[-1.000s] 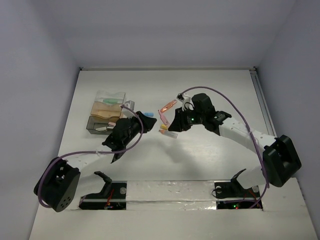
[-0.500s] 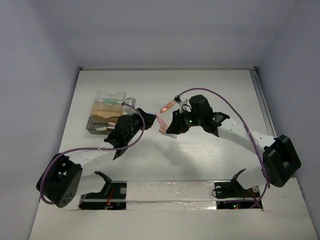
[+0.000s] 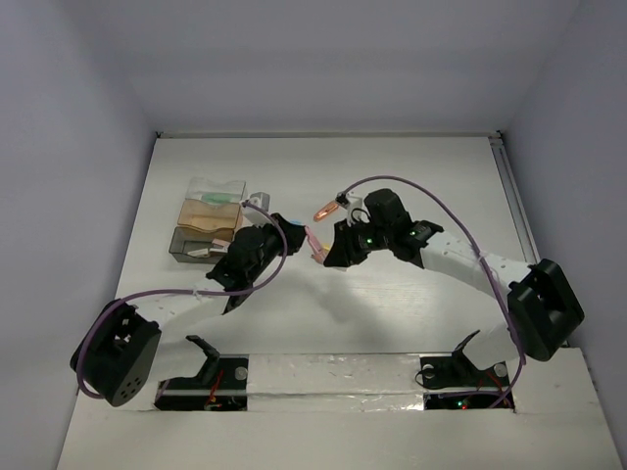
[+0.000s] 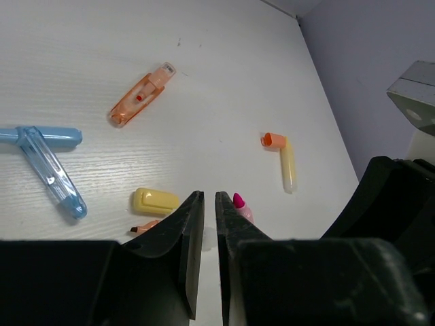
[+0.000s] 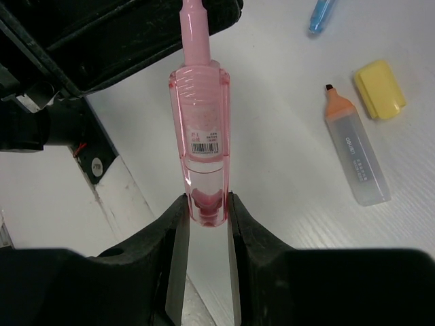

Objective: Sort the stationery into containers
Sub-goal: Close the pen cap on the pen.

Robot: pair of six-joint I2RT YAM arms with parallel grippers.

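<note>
1. Top external: the clear plastic compartment box (image 3: 211, 217) sits at the left of the white table (image 3: 421, 176). The left gripper (image 3: 291, 233) and right gripper (image 3: 331, 251) meet mid-table, with the clear pink highlighter (image 3: 313, 242) between them.
2. Left wrist: jaws closed to a slit, the pink tip just beside one finger; whether they grip it, cannot tell. A yellow rounded plastic cap (image 4: 155, 200) lies near.
3. Right wrist: jaws clamped on the highlighter's base.

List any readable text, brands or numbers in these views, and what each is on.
"deli": appears to be printed on the clear barrel of the orange-tipped highlighter, right wrist view. The smaller print running below it is too small to read.
Barcode label on the pink highlighter held in the right gripper: digits and print too small to read.
Top and left wrist views: no legible text.
</note>
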